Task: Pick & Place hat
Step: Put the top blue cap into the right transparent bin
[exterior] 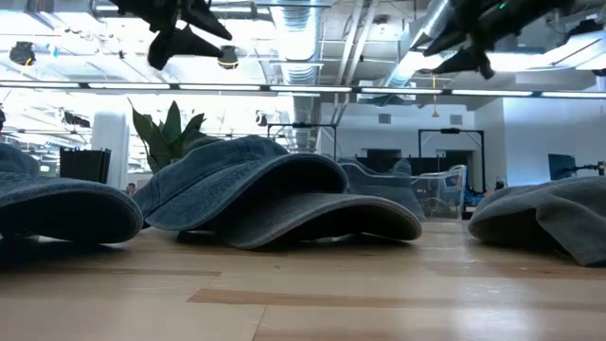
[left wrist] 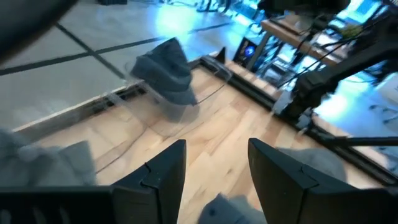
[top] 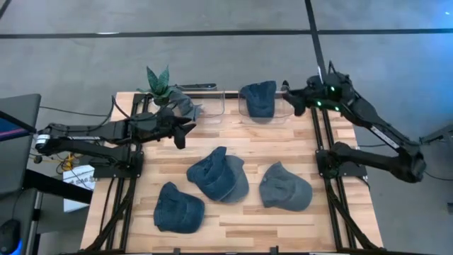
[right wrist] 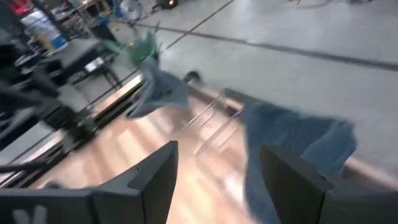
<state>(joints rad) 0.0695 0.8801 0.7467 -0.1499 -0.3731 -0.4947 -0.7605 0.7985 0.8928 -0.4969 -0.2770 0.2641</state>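
the right gripper (top: 291, 97) hovered at the far edge of the worktop (top: 283, 219), its fingers (right wrist: 155, 171) spread apart and empty, just beside a blue hat (top: 258, 99) that lay in a clear bin (top: 279, 115). the left gripper (top: 185, 131) hung over the far left part, its fingers (left wrist: 165, 171) apart and holding nothing, near a grey hat (top: 185, 106) by a plant (top: 158, 81). four more hats (top: 218, 173) lay on the near worktop.

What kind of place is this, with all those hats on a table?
Probably a robotics lab or workshop: a wooden table with two robot arms, blue hats laid out for handling, and exposed ceiling ducts above an open, office-like hall.
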